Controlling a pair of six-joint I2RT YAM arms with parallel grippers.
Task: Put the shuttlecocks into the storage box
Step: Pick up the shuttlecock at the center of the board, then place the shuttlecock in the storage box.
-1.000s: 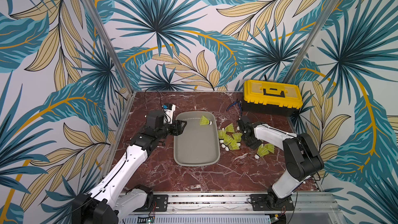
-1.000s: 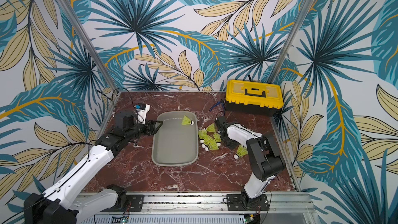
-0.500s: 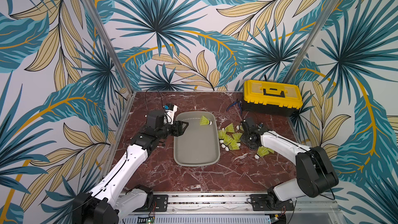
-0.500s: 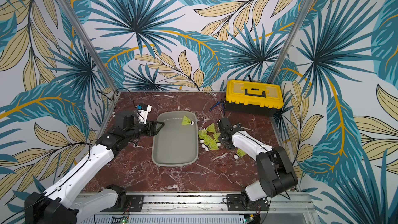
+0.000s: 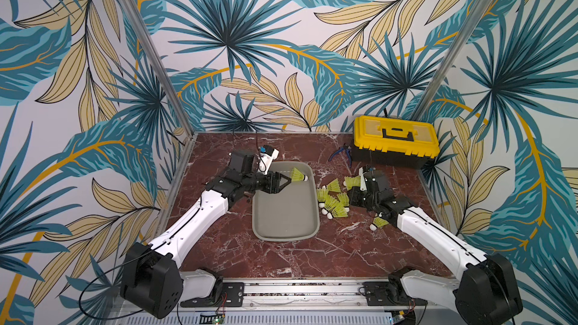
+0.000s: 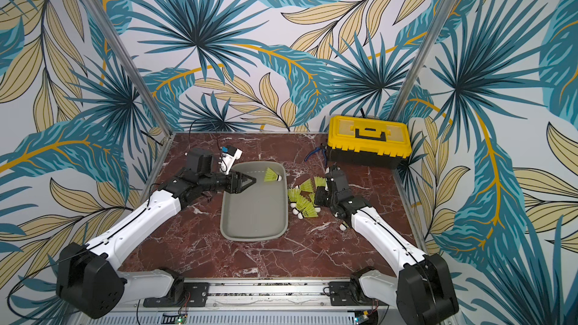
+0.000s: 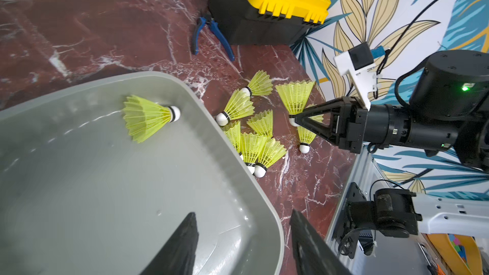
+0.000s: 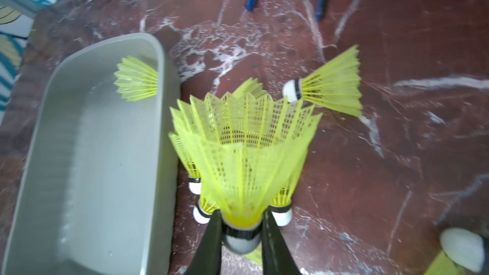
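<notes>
Shuttlecock (image 8: 243,160) tight in right pincer (image 8: 241,212) near storage box (image 5: 284,237) rim; left pincer (image 7: 243,214) wide apart over open box floor.

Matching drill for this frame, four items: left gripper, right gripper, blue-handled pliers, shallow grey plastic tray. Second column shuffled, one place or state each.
Column one
1. left gripper
2. right gripper
3. blue-handled pliers
4. shallow grey plastic tray

Column two
A. shut on a neon yellow-green plastic shuttlecock
B. holds one lying shuttlecock
C. lying beside the yellow-lidded black toolbox
D. open, above the tray's far end

Pairs: 1-D, 2-A, 3-C, 4-B
</notes>
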